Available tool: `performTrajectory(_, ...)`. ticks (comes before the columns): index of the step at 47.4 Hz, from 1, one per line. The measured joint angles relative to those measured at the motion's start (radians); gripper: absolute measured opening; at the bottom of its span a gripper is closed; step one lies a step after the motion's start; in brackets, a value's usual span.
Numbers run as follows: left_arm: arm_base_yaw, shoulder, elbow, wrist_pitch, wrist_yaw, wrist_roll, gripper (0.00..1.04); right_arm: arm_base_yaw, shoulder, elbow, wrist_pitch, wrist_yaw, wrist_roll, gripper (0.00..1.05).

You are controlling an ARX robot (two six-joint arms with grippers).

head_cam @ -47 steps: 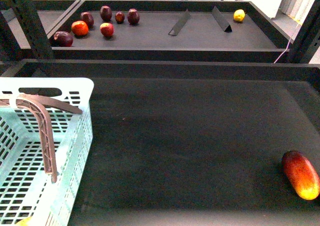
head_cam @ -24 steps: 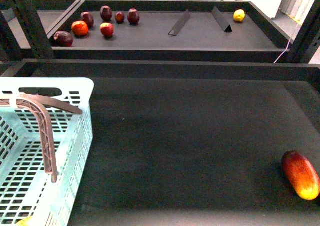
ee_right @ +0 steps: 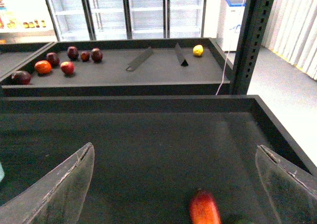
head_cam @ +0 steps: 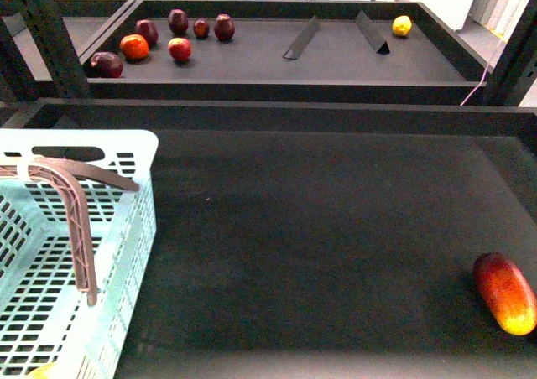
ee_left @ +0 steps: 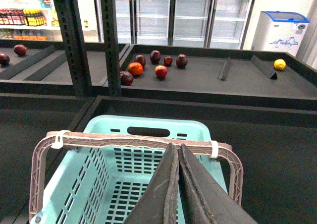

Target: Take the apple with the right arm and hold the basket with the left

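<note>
The broad dark surface (head_cam: 319, 228) looks the same as a second ago; only the pale blue basket (head_cam: 126, 228) at its left end has edged a touch, and the far shelf (head_cam: 252, 64) sits a shade higher in the front view. That reads as a small settling of the rig, so the pick is not yet begun.

The left fingers (ee_left: 163, 194) are pressed flat together with their tips at the basket's raised handle (ee_left: 133, 140); whether they actually pinch it is hard to tell from this angle. The right fingers (ee_right: 64, 184) are spread wide and hold nothing, hanging above the long red-and-yellow fruit (head_cam: 504, 293) at the near right.

The apple (head_cam: 179, 49) lies well away on the far shelf, among darker fruit (head_cam: 224, 27): small, round, bright red with a paler patch, clear of its neighbours
</note>
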Motion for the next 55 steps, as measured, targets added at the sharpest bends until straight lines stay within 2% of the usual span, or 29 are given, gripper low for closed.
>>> performTrajectory(23, 0.0, 0.0, 0.0, 0.0, 0.0, 0.0, 0.04, 0.0, 0.0, 0.0, 0.0, 0.0, 0.0, 0.96)
performTrajectory(26, 0.0, 0.0, 0.0, 0.0, 0.0, 0.0, 0.13, 0.0, 0.0, 0.0, 0.0, 0.0, 0.0, 0.96)
performTrajectory(29, 0.0, 0.0, 0.0, 0.0, 0.0, 0.0, 0.29, 0.0, 0.0, 0.0, 0.0, 0.0, 0.0, 0.96)
performTrajectory(39, 0.0, 0.0, 0.0, 0.0, 0.0, 0.0, 0.66, 0.0, 0.0, 0.0, 0.0, 0.0, 0.0, 0.96)
performTrajectory(43, 0.0, 0.0, 0.0, 0.0, 0.0, 0.0, 0.87, 0.0, 0.0, 0.0, 0.0, 0.0, 0.0, 0.96)
performTrajectory(46, 0.0, 0.0, 0.0, 0.0, 0.0, 0.0, 0.97, 0.0, 0.0, 0.0, 0.0, 0.0, 0.0, 0.96)
performTrajectory(47, 0.0, 0.0, 0.0, 0.0, 0.0, 0.0, 0.99, 0.0, 0.0, 0.0, 0.0, 0.0, 0.0, 0.96)
performTrajectory(55, 0.0, 0.0, 0.0, 0.0, 0.0, 0.002, 0.98, 0.0, 0.0, 0.0, 0.0, 0.0, 0.0, 0.96)
